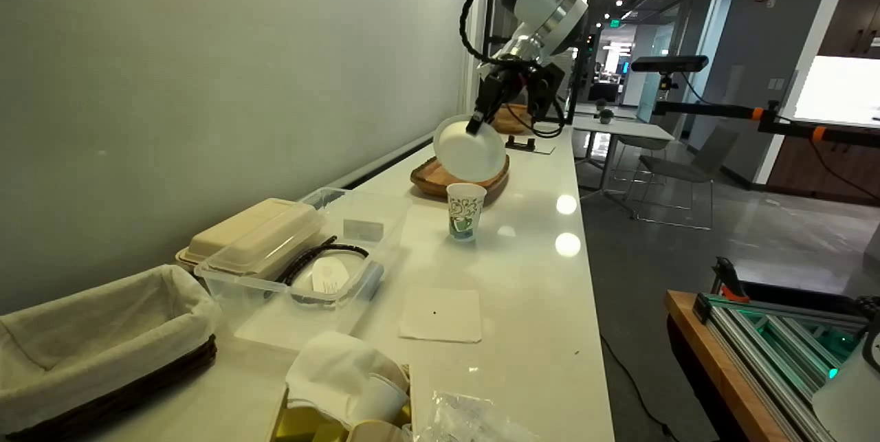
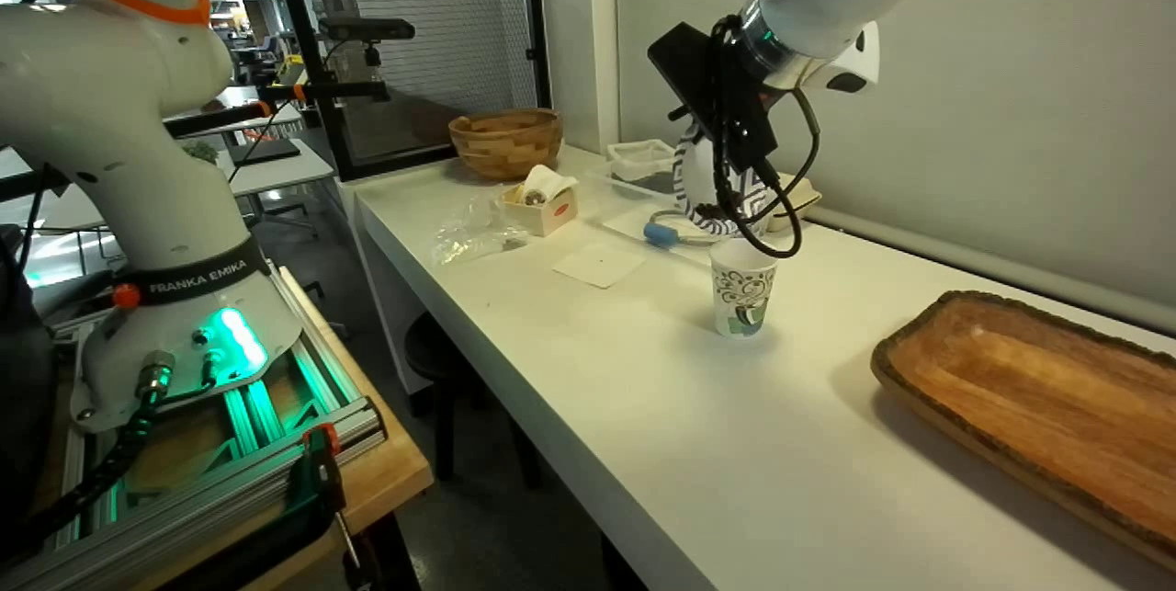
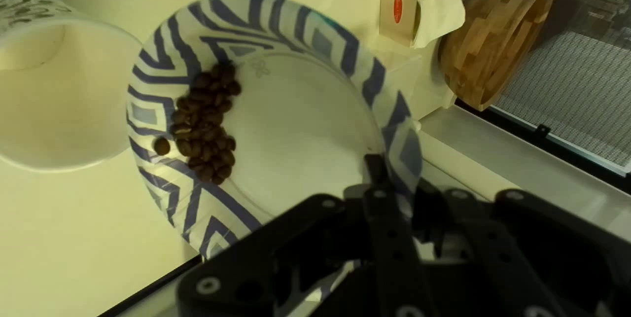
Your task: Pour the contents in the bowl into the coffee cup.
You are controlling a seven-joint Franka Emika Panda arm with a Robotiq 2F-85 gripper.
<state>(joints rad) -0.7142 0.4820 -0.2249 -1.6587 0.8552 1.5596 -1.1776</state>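
Observation:
My gripper (image 3: 399, 184) is shut on the rim of the bowl (image 3: 296, 124), which is white with a dark blue pattern. It holds the bowl steeply tilted above the counter, as both exterior views show (image 1: 469, 151) (image 2: 691, 170). Dark brown beans (image 3: 204, 127) lie gathered at the bowl's lower side; one bean sits further out on the rim. The coffee cup (image 1: 465, 212) stands upright on the counter just below the bowl. The cup also shows in an exterior view (image 2: 742, 297) and at the left of the wrist view (image 3: 88, 95). The visible inside of the cup shows no beans.
A brown wooden tray (image 2: 1038, 389) lies near the cup. A clear plastic container (image 1: 350, 218), a paper napkin (image 1: 441, 315), a small box (image 2: 551, 211) and a wooden bowl (image 2: 507, 145) are also on the counter. A wall runs along the counter's back.

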